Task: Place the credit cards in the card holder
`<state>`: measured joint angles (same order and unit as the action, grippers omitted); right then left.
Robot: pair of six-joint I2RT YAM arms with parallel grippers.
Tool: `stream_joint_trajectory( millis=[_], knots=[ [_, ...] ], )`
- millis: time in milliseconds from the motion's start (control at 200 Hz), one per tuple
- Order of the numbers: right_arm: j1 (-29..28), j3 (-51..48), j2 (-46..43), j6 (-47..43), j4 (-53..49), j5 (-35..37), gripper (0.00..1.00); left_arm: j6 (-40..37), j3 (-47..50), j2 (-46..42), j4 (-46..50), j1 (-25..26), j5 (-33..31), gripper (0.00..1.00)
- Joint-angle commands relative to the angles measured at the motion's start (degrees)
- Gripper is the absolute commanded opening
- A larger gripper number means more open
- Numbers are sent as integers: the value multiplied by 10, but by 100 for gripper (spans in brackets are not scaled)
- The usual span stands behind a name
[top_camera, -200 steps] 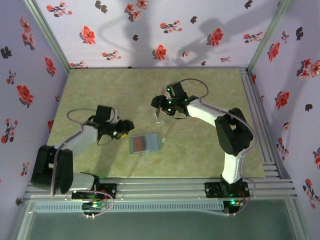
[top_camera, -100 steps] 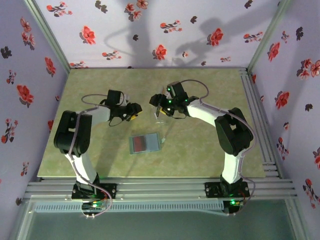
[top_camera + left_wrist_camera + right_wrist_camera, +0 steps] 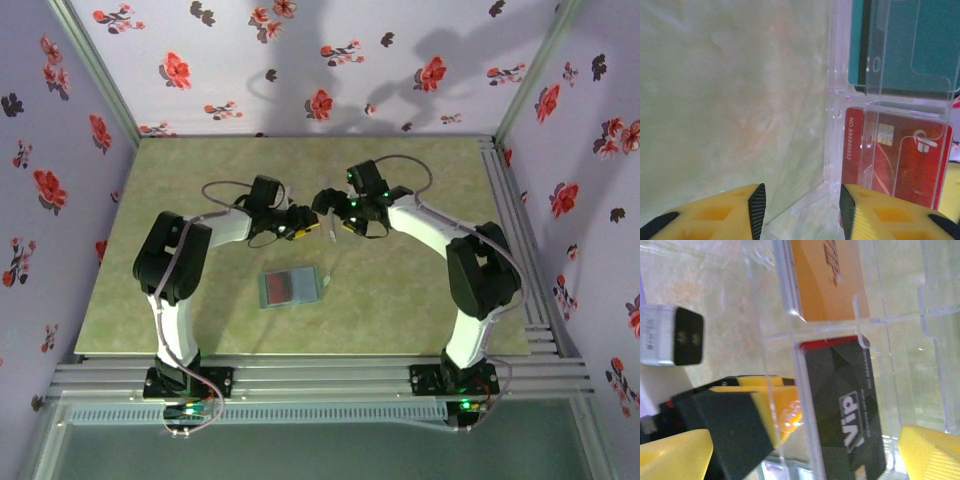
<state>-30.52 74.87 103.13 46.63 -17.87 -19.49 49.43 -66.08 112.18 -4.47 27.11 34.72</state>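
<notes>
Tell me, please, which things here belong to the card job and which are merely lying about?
Job: red card, black card, orange card, teal card, grey-teal card holder, clear plastic rack holding those cards.
Lying about: nothing.

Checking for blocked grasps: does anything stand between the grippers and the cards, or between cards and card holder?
The clear plastic rack does: its pocket walls cover the red card facing the left gripper and the black card facing the right gripper. Nothing visible lies on the table between rack and card holder.
</notes>
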Motion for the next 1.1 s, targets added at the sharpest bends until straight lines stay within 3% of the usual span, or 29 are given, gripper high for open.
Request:
stream_joint_trajectory(
  millis=[0,180,405,615,1095],
  knots=[
    [17,-1,-21,-51,-45,0,94,19,-9,15,-16,2,16,46],
    [20,47,2,-114,-116,-22,92,18,3,13,-19,2,11,46],
    [16,36,26,-96,-60,-94,91,35,14,23,-43,4,12,46],
    [2,39,36,-96,-41,-97,89,46,22,31,-58,5,16,45],
    [-1,19,4,-101,-10,-115,64,83,28,56,-112,8,40,44]
  ],
)
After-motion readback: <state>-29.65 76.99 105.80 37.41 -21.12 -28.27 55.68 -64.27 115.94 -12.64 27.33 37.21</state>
